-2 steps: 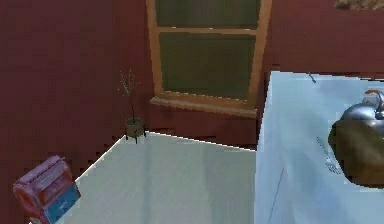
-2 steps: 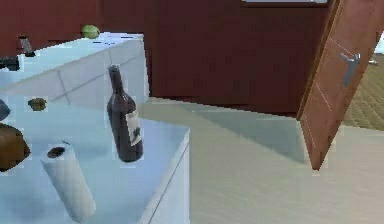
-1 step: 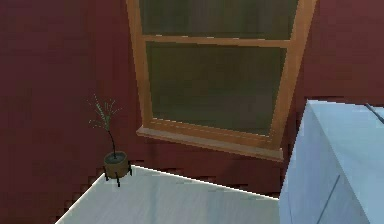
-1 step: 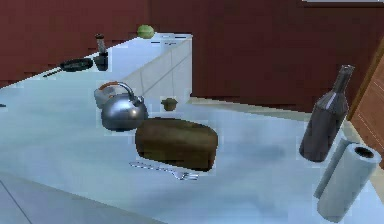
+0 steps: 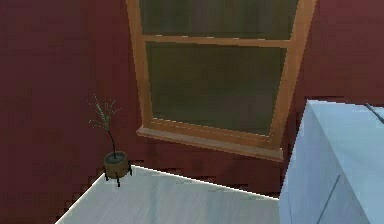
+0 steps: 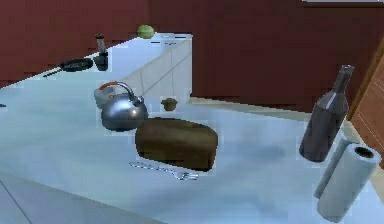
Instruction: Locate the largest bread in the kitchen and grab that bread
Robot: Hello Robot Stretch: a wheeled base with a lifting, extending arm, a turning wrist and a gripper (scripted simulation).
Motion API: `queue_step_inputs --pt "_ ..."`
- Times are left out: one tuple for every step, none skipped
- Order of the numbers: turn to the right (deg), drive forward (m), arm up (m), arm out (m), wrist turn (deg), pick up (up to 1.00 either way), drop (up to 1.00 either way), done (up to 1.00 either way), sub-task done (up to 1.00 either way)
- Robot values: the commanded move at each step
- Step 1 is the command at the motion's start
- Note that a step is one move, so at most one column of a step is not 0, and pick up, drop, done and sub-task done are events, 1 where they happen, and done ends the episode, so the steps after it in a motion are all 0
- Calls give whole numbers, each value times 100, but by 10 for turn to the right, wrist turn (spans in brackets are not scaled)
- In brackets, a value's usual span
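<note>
Bread loaf, likely soft and light, lies at five o'clock from the kettle, best gripped gently across its width; claw state cannot be told.

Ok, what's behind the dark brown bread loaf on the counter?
A shiny metal kettle and a small brown round object stand there. The dark brown bread loaf hides the pale countertop directly behind it.

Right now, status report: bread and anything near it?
Brown loaf lies on the pale counter, mid arm side view. Metal kettle just behind its left end. Thin utensil flat along its near side. Dark bottle and paper towel roll stand apart, right.
</note>
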Motion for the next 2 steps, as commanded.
queue_step_inputs --pt "0 0 38 0 0 0 0 0 0" --pt "0 0 0 18 0 0 0 0 0"
